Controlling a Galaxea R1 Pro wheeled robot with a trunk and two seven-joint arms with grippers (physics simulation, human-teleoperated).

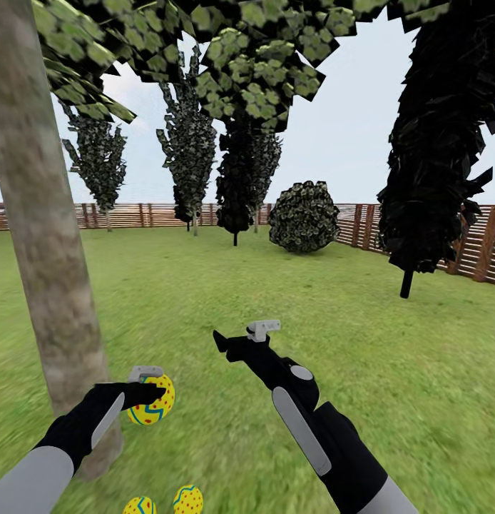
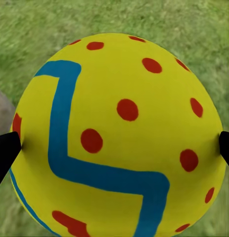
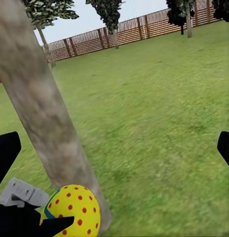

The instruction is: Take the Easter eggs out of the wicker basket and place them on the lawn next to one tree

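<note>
Beside the mottled grey-tan trunk, left gripper clamps a yellow dotted egg; two more eggs apparently lie on grass. Right gripper spread wide, empty.

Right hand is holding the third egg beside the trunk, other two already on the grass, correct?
No, it's the left hand holding the third egg beside the trunk; the head view shows it. The right hand is empty. The other two eggs are on the grass.
</note>
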